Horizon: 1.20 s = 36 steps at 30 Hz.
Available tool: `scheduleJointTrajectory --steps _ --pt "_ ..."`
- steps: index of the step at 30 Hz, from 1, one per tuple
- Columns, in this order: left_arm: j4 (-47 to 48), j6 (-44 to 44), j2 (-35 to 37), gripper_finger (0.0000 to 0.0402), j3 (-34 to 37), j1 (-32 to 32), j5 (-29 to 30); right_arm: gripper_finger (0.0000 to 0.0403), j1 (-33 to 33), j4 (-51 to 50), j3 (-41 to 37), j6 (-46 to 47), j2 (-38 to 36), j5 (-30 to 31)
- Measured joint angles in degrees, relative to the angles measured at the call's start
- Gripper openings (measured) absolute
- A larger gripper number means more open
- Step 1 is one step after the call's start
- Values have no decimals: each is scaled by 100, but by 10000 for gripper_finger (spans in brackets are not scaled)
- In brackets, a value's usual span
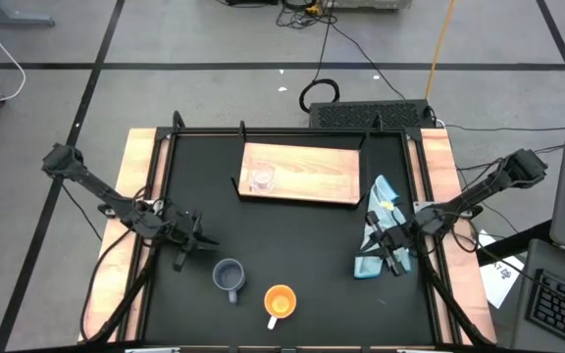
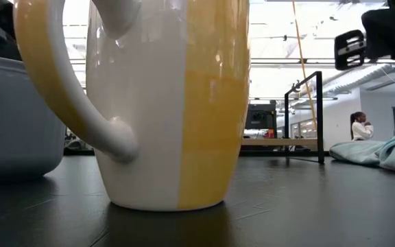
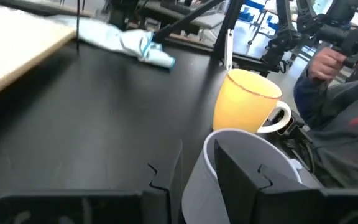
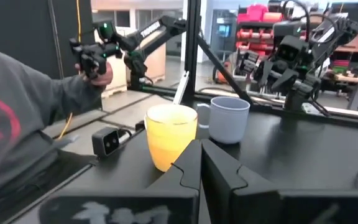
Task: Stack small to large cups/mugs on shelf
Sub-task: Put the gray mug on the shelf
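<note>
Black matting covers the table, with the light-wood shelf point(image 1: 302, 175) at its far side; the clear glass cup point(image 1: 262, 178) already stands on the shelf's left end, apparently empty. Next seems the blue-grey mug point(image 1: 229, 276), at the near edge beside the orange mug point(image 1: 280, 302); the orange one looks empty. The left gripper point(image 1: 192, 245), fingers apart, sits just left of the blue-grey mug and must close in. The right gripper point(image 1: 397, 257) waits over the light-blue cloth point(image 1: 378, 227), fingers together.
</note>
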<state>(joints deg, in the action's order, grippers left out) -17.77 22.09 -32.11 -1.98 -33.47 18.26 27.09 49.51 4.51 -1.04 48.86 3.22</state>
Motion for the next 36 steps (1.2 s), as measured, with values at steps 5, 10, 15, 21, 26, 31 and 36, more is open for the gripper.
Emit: scheduleJointTrajectory --steps 5,10,15,21,26,31,36 --pt "-20 207 -248 97 -208 -3 -2 0 0 62 -281 35 -345 144" --pt "-12 240 -815 98 -605 -4 -54 0 -9 -19 -345 59 -395 155" --pt "208 459 -1611 100 -1099 -4 -354 0 -9 -58 -352 57 -395 155" --pt "903 721 -2531 138 -1942 -4 -834 0 -9 -90 -361 99 -395 155" --pt "2432 1112 -3001 193 -2858 55 -828 0 -9 -170 -365 188 -395 153" --pt "3198 1254 -3193 249 -3434 212 -803 0 -9 -227 -365 201 -395 144" --pt "3593 1260 -3198 282 -3606 353 -892 0 -9 -269 -365 252 -394 132"
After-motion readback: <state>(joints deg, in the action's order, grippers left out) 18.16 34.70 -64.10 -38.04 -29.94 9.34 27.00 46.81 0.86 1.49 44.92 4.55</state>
